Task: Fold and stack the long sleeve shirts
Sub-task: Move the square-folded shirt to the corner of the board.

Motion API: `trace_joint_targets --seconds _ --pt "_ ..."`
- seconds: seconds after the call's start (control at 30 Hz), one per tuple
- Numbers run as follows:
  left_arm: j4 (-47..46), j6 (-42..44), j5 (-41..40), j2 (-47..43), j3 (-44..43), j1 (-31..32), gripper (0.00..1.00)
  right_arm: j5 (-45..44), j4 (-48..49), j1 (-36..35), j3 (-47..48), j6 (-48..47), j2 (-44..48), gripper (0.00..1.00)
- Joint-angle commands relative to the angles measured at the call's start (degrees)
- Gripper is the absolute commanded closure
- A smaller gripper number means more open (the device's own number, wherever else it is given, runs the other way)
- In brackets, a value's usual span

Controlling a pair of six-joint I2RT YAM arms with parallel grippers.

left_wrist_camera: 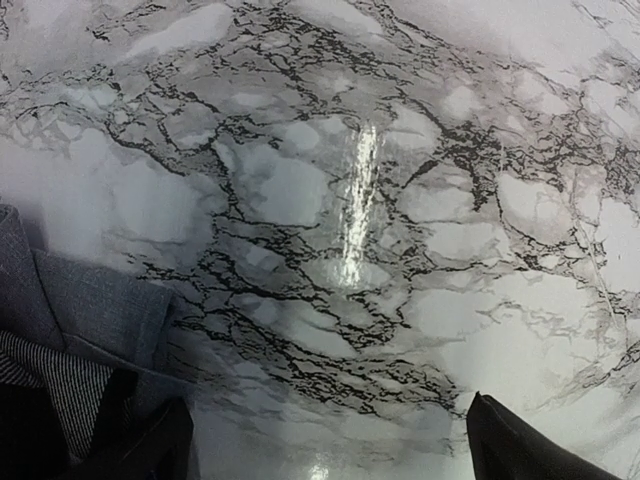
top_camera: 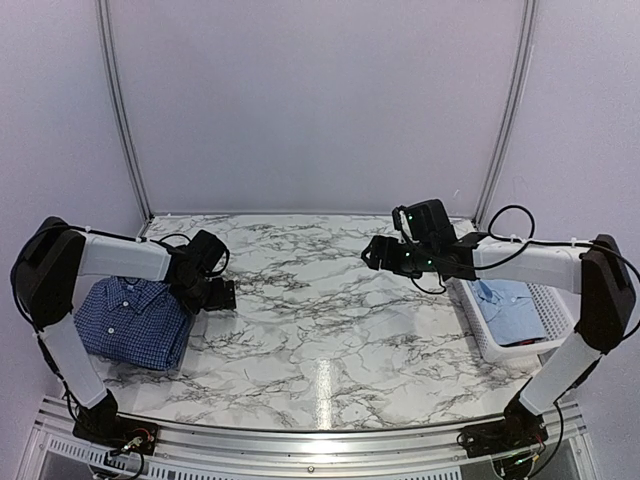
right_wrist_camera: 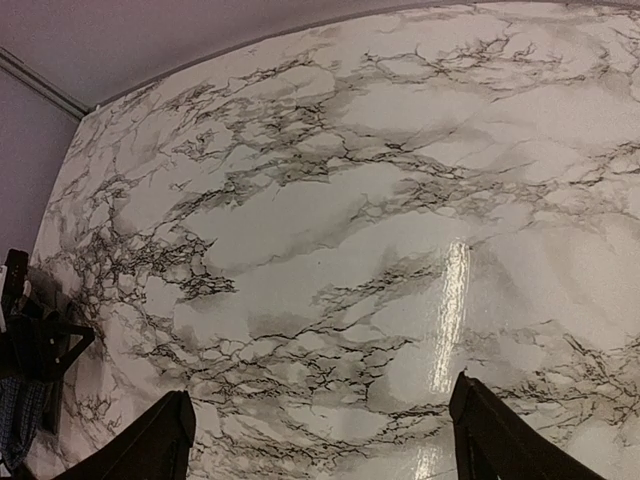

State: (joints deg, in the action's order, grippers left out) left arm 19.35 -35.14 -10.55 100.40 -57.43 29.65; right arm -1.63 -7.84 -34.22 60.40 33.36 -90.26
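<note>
Farthest from the white basket (top_camera: 497, 350), across the whole width of the desk (top_camera: 320, 330), lies the dark blue checked shirt (top_camera: 135, 320). It is already folded into a neat block with its collar on top, at the side turned away from the arm bases. On its basket-facing side, just beside its edge, is the left tool (top_camera: 222, 292). Its fingers are spread wide and hold nothing. In the left wrist view only a corner of that cloth (left_wrist_camera: 90, 310) shows, with bare marble between the fingertips.

The middle stretch toward the basket is bare desk.

The right tool (top_camera: 370, 252) hangs above the desk, off the basket's far-left corner. It too is spread wide and empty, and the right wrist view shows only marble between its fingers (right_wrist_camera: 150, 440).

The pale blue shirt (top_camera: 508, 308) lies inside the basket, folded flat, with what looks like its collar toward the far end. Its long axis seems to follow the basket's length, far to near.

This shirt is probably next. It lies behind the right tool, which points away from the basket toward the desk's middle. The right arm is clearly the nearer one, since its forearm passes over the basket's far end. That arm would have to swing back and reach down over the rim.

No second plaid shirt is visible in any view.
</note>
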Motion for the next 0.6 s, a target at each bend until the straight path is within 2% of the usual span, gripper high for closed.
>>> trace_joint_targets --seconds 0.0,0.27,0.57 --pt "-0.62 2.02 0.70 -1.65 -0.37 -0.55 0.01 0.05 -0.75 0.47 1.14 -0.40 -0.64 0.16" --pt "-2.35 5.12 4.30 -3.64 -3.92 0.13 0.01 -1.39 -1.71 0.49 0.95 -1.35 0.35 0.15" --pt "-3.87 7.92 6.24 -4.84 -9.13 4.63 0.01 -3.84 -1.61 0.48 0.29 -2.79 3.52 0.12"
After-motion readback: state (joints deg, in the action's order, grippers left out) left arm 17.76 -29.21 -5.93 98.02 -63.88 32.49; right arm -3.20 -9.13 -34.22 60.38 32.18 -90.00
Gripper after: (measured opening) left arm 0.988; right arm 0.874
